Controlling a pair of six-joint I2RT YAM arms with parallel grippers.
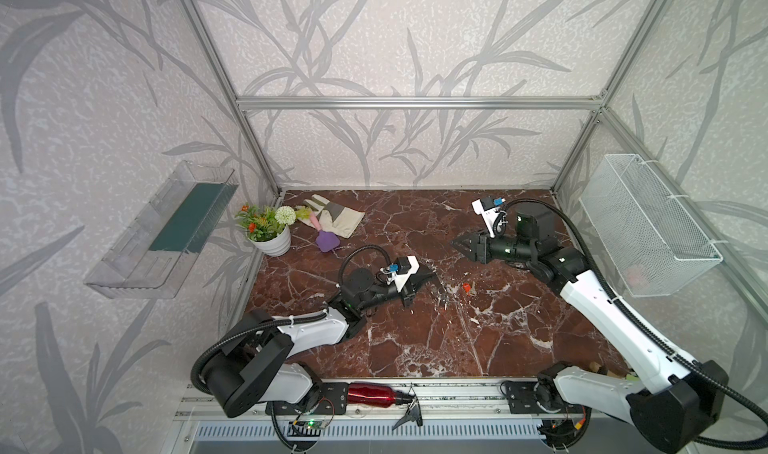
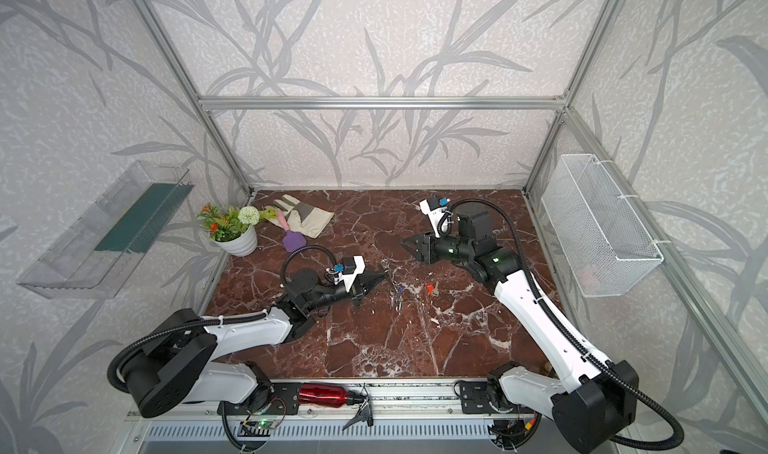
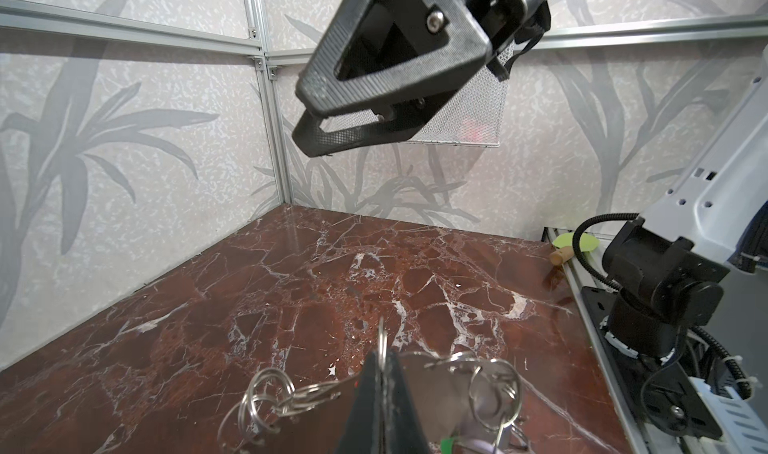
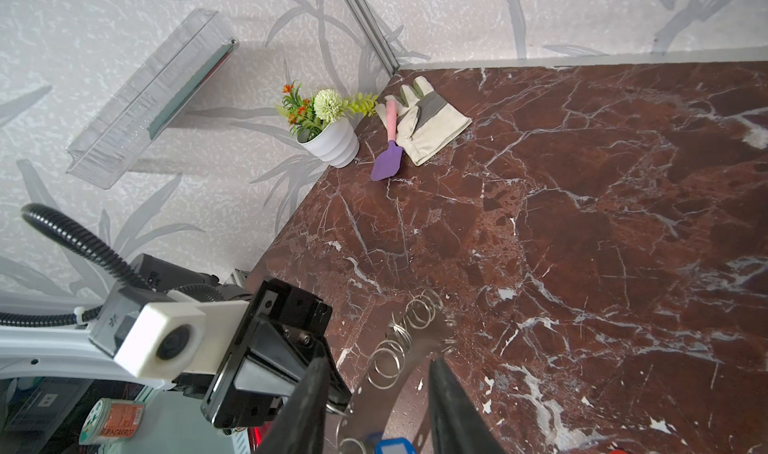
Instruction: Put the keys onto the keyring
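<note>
The keyring [image 3: 436,385], a flat grey plate edged with small split rings, is lifted at one edge over the marble table; it also shows as the keyring [image 2: 395,290] and the keyring [image 4: 411,360]. My left gripper [image 3: 380,358] is shut on one of its split rings. A green-tagged key [image 3: 449,445] hangs from a ring, and a blue-tagged key [image 4: 392,445] lies by the plate. A red-orange key [image 1: 467,287] lies loose on the table to the right. My right gripper [image 4: 378,393] hovers above the keyring, open and holding nothing; it also shows as the right gripper [image 1: 457,244].
A potted plant [image 1: 272,240], a work glove [image 1: 336,221] and a purple spatula [image 1: 326,242] sit at the back left. A wire basket [image 1: 648,227] hangs on the right wall and a clear shelf [image 1: 162,231] on the left. A red bottle [image 1: 372,393] lies on the front rail.
</note>
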